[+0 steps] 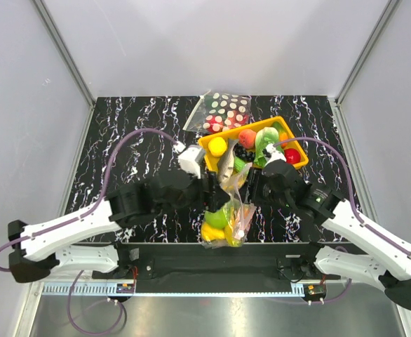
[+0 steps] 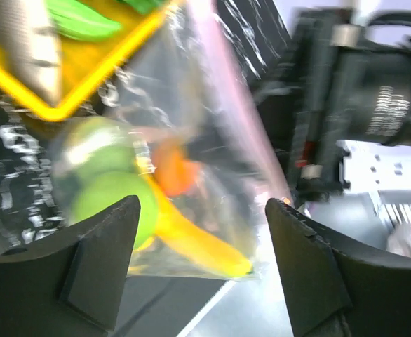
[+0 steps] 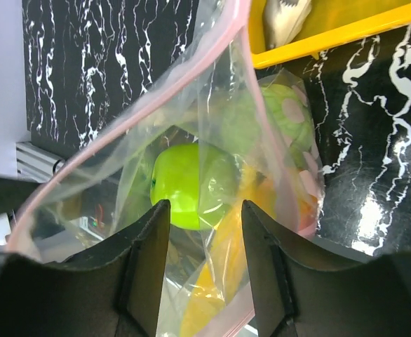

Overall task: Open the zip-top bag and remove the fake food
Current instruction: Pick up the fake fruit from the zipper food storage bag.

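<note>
Left pincer [image 2: 202, 210]: jaws wide apart, gripping nothing. Right pincer [image 3: 205, 210]: jaws apart too, clear film slack between them. The zip-top bag [image 1: 232, 210], crinkly with a pink strip and its mouth gaping, sits between both arms at the bench's [image 1: 142, 119] near edge, fake food [image 3: 184, 186] inside in green, yellow and orange.

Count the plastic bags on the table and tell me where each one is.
2. The zip-top bag is in the middle, in front of the yellow tray; the polka-dot bag lies behind that tray. Another could be hidden from view.
</note>
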`<control>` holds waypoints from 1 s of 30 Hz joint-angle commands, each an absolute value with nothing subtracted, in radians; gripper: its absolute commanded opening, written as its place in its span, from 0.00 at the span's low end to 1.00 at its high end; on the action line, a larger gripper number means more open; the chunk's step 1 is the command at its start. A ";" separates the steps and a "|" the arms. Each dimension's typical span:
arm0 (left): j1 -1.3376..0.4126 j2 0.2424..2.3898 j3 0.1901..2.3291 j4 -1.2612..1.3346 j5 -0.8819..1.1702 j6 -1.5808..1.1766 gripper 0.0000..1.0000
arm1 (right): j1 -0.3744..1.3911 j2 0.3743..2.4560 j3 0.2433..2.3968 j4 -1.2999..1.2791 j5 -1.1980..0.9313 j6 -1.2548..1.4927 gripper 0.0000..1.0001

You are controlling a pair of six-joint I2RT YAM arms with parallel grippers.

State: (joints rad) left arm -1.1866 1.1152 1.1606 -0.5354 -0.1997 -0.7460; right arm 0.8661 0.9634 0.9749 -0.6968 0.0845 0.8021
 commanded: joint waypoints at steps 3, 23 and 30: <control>-1.180 1.029 1.057 -0.515 -0.374 -0.813 0.80 | 0.874 0.933 0.997 -0.759 0.166 0.818 0.52; -1.140 1.126 0.789 -0.356 -0.126 -0.870 0.77 | 0.874 1.014 1.015 -0.730 -0.032 0.755 0.53; -1.121 1.186 0.773 -0.272 -0.037 -0.861 0.42 | 0.874 1.026 1.083 -0.817 -0.110 0.707 0.53</control>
State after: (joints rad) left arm -1.1351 1.1515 0.7910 -0.3317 -0.0807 -0.8761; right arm 0.8680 1.0210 1.0061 -0.7837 -0.0498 0.7486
